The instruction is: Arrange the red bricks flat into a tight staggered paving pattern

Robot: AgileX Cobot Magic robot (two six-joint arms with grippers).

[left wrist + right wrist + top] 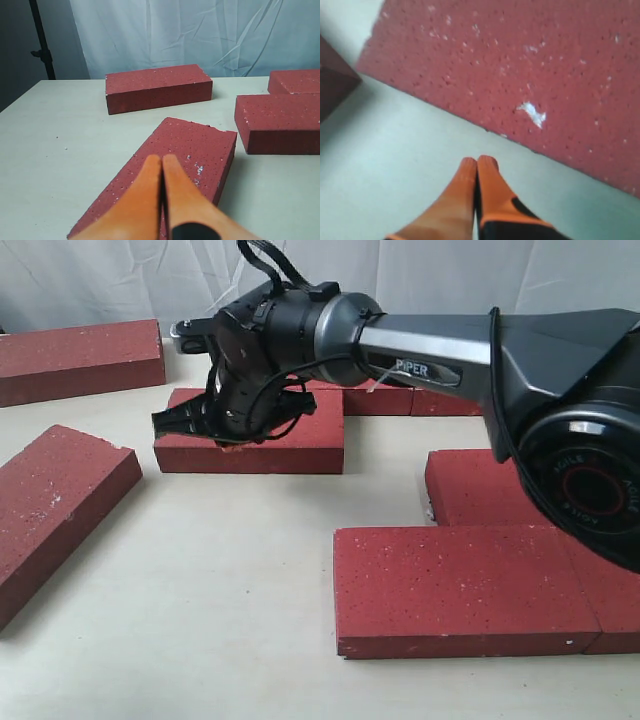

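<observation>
Several red bricks lie flat on the pale table. My right gripper (pixel 226 439) reaches across to the middle brick (pixel 300 440) and hangs at its near edge. In the right wrist view this gripper (pixel 479 161) is shut and empty, with its tips over bare table just beside that brick (pixel 520 65). My left gripper (pixel 162 158) is also shut and empty, well above an angled brick (pixel 200 145). That brick sits at the front left (pixel 55 505) in the exterior view, where the left gripper is out of view. Two joined bricks (pixel 460 590) lie at the front right.
More bricks lie at the back left (pixel 80 358), behind the middle one (pixel 385 400) and at the right (pixel 480 485). The left wrist view shows others ahead (pixel 157 87) and to the side (pixel 280 122). A white curtain hangs behind the table (pixel 230 580).
</observation>
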